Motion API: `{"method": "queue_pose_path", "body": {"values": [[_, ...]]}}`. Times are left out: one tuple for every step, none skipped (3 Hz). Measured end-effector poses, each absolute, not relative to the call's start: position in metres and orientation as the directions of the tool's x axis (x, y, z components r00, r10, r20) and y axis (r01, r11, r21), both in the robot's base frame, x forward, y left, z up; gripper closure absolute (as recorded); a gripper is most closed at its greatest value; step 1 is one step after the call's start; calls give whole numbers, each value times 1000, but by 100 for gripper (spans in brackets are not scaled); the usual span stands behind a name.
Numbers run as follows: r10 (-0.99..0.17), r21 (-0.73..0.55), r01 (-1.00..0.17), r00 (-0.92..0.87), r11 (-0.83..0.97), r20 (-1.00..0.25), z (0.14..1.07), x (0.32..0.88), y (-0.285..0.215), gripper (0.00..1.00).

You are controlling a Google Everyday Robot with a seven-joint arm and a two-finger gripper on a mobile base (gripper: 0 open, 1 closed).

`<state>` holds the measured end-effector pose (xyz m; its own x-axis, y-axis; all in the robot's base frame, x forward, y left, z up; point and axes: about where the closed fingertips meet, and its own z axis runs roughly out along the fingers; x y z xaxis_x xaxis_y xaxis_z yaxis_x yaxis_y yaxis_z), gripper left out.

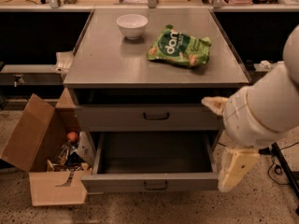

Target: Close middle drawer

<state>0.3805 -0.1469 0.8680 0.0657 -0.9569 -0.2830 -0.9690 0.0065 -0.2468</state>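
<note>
The middle drawer (154, 183) is pulled far out of the grey metal cabinet (154, 64). It is empty inside, and its low front panel carries a small dark bar handle. Above it, the taller top drawer front (156, 116) is pushed in. The lowest drawer is hidden under the open one. My gripper (236, 168), a cream-coloured piece, hangs down from the white arm (264, 108) at the right. It is just beside the open drawer's right front corner.
A white bowl (131, 25) and a green snack bag (180, 47) lie on the cabinet top. An open cardboard box (44, 160) with small items stands on the floor at the left, close to the drawer. Cables (280, 164) lie on the floor at the right.
</note>
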Motion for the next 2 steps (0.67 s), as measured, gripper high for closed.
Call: {"method": "queue_pose_path", "body": {"values": [[-936,-145,-989,64,-14,-345,780,356,-131,0],[-940,-41,-999,35,-23,-340,728,323,-134,0]]}}
